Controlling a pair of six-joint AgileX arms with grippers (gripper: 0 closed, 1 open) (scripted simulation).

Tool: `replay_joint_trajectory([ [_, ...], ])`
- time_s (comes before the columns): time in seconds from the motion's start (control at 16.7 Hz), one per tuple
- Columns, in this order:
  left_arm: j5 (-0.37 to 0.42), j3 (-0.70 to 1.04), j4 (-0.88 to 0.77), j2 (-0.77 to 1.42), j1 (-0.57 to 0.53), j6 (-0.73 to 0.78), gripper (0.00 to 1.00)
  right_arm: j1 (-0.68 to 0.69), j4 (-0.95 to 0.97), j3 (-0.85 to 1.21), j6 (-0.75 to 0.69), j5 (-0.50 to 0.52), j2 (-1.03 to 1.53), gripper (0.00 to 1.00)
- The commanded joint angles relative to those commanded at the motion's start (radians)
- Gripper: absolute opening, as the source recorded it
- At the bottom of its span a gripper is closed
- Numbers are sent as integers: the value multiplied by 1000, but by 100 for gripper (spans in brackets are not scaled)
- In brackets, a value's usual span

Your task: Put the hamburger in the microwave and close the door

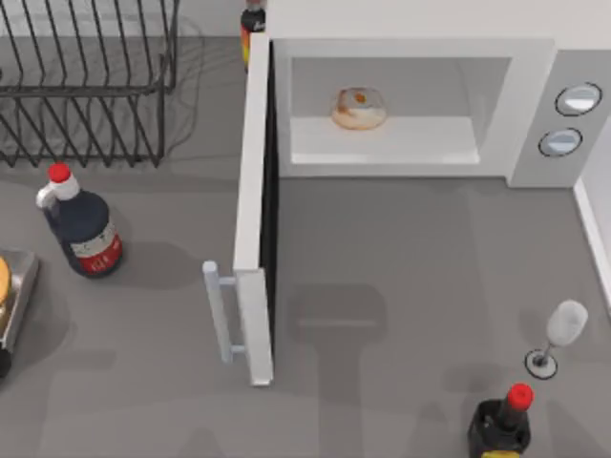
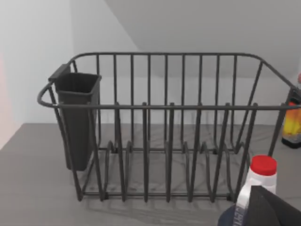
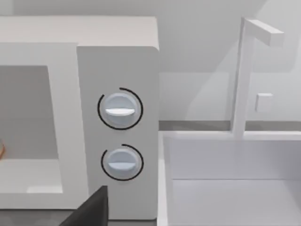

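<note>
- Nearest the top camera, at the table's [image 1: 401,286] front edge on the right, stands a dark red-capped bottle [image 1: 501,425], with a clear wine glass [image 1: 558,334] just beside it toward the back.
- Swung fully open, the door [image 1: 256,205] stands on edge out from the microwave's [image 1: 410,57] left side, dark inner face toward the right, its pale bar handle [image 1: 218,310] on the left face near the front end.
- Inside the microwave cavity sits the hamburger [image 1: 360,108], on the pale floor against the back wall, a little left of the middle.
- Two round knobs [image 3: 120,109] sit one above the other on the grey panel at the microwave's right; beside the panel the right wrist view shows a white sink [image 3: 230,179] with a white faucet [image 3: 247,70].
- At the left, a dark sauce bottle [image 1: 81,224] with a red cap and white neck stands in front of a black wire dish rack [image 2: 164,127].
- On the rack's end hangs a dark cutlery cup [image 2: 77,117]; nothing can be seen in the cup or between the rack's wires.
- Behind the door's hinge end, an orange-labelled bottle [image 1: 252,24] stands by the microwave's back left corner.
- At the far left edge, a metal object [image 1: 14,291] is partly cut off.
- Dark shapes at the edges of the wrist views may be finger parts; whether either claw is spread or pressed together I cannot tell.
</note>
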Motion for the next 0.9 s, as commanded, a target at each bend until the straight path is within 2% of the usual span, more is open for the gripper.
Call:
replay_joint_trajectory([
  [0.12,-11,-1,12,7,-14,0,0,0,0,0,0,0,0,100],
  [0.54,-133,-34,126,92,-132,1,0,0,0,0,0,0,0,100],
  [0.9,-112,-15,107,89,-111,0,0,0,0,0,0,0,0,100],
])
